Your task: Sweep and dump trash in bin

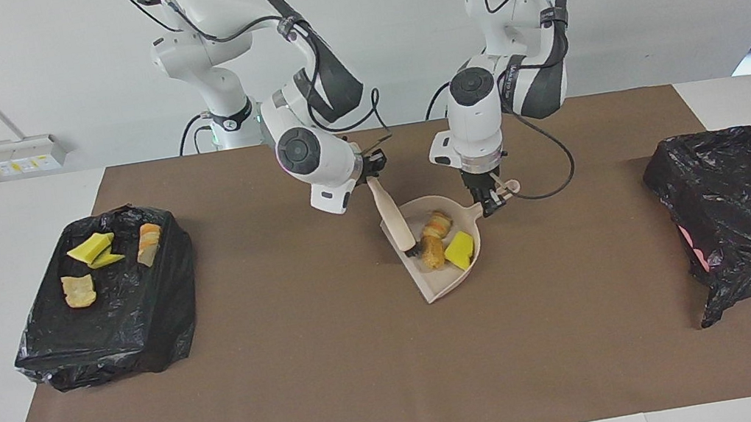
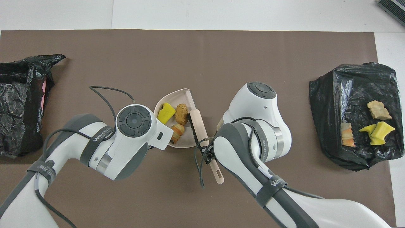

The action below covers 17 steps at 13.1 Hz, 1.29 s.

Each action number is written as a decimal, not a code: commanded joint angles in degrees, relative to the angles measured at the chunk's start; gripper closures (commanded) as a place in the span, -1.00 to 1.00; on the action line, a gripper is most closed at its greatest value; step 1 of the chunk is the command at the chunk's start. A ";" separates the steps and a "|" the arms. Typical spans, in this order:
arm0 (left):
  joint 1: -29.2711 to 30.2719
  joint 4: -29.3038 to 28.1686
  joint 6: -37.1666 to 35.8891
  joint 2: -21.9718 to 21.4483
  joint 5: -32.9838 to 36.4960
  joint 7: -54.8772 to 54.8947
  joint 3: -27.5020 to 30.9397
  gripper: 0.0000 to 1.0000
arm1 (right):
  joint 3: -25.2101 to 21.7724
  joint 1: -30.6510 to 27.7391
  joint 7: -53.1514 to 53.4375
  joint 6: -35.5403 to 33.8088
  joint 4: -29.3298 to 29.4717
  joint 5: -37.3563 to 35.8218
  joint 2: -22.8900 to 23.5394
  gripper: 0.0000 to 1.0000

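Trash (image 1: 441,240): three lumps lying in beige dustpan (image 1: 431,283); left gripper (image 1: 489,200) jaws pinching dustpan handle; right gripper (image 1: 373,167) jaws pinching brush (image 1: 395,215), bristles resting at pan mouth. Four lumps sitting on black bag (image 1: 111,332), right arm's end of the surface.

My dustpan (image 1: 448,271) sits mid-table on the mat (image 1: 342,387), three scraps (image 1: 441,240) inside it. My brush (image 1: 395,215) leans with its bristles at the pan's open edge. One bagged bin (image 1: 111,310) at my right arm's end carries four scraps (image 1: 101,258) on top; another (image 1: 748,215) sits at my left arm's end.
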 commanded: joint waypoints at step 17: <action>43.09 15.48 -13.57 -5.18 -8.92 59.62 0.44 1.00 | 0.64 24.40 37.43 25.53 -26.91 -3.16 -14.54 1.00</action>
